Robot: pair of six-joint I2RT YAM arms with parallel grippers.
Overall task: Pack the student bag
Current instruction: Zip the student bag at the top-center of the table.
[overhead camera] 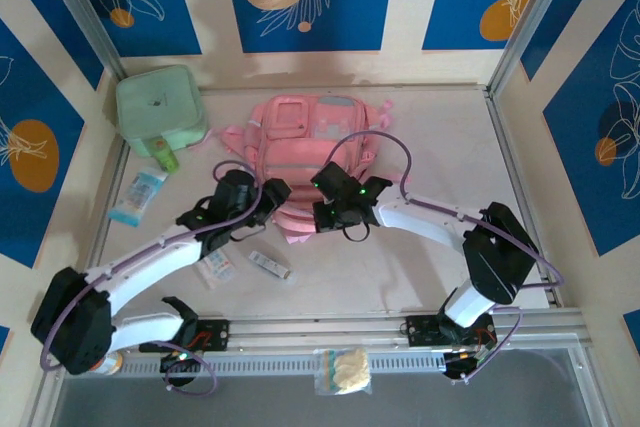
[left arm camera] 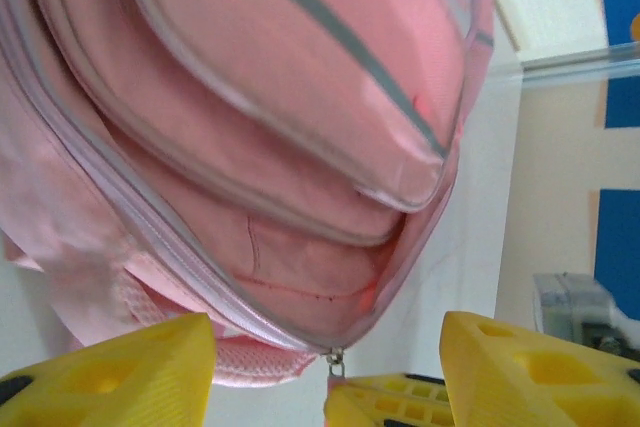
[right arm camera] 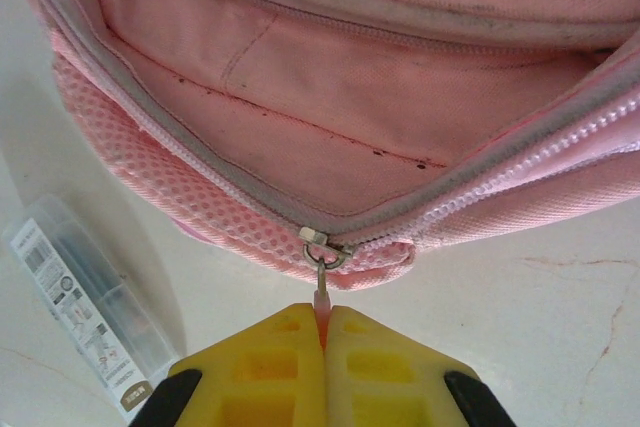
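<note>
Right gripper on zipper pull of student bag, long axis near-to-far

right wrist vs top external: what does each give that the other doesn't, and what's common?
Right wrist: close detail, the right gripper shut on the pink zipper pull, with the slider at a mesh-edged seam. Top external: the layout, with the mint-green case and blue packet off to the left, and the left gripper also at the near end. Both: the student bag, right gripper at its near end.

Left gripper stands open, right gripper pinches a zip pull, both arms angled inward
</note>
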